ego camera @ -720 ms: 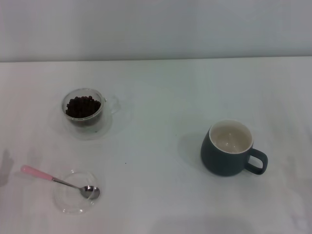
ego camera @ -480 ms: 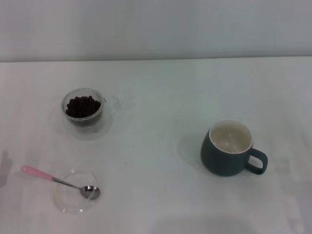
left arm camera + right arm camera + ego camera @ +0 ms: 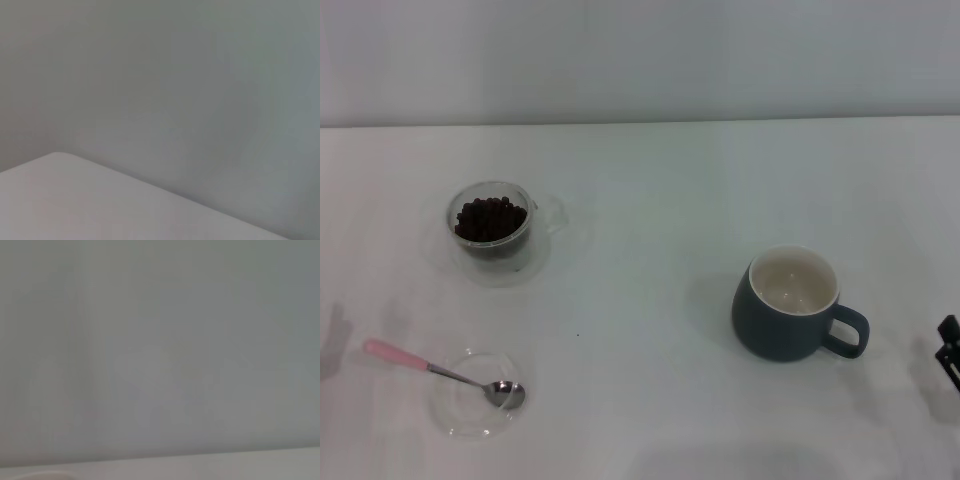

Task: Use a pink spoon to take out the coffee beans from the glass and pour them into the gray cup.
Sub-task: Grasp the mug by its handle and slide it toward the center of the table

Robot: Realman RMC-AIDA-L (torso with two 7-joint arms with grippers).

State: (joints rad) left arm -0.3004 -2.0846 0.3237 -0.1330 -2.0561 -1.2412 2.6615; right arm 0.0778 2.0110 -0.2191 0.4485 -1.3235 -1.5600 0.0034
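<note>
The pink spoon [image 3: 440, 370] lies at the front left of the white table, its metal bowl resting on a flat clear glass saucer [image 3: 472, 405] and its pink handle pointing left. The glass [image 3: 492, 228] stands at the back left, holding the coffee beans [image 3: 490, 219]. The gray cup [image 3: 792, 303] stands at the right, its inside bare, its handle pointing right. My right gripper [image 3: 950, 350] just shows as a dark tip at the right edge, right of the cup's handle. My left gripper is out of view. Both wrist views show only wall and table edge, but for a sliver of the cup's rim at the bottom left of the right one.
The white table [image 3: 650, 200] runs back to a pale wall. A faint shadow lies at the left edge near the spoon handle.
A dark tip of my right gripper has come into the head view at the right edge. The spoon, glass and cup have not moved.
</note>
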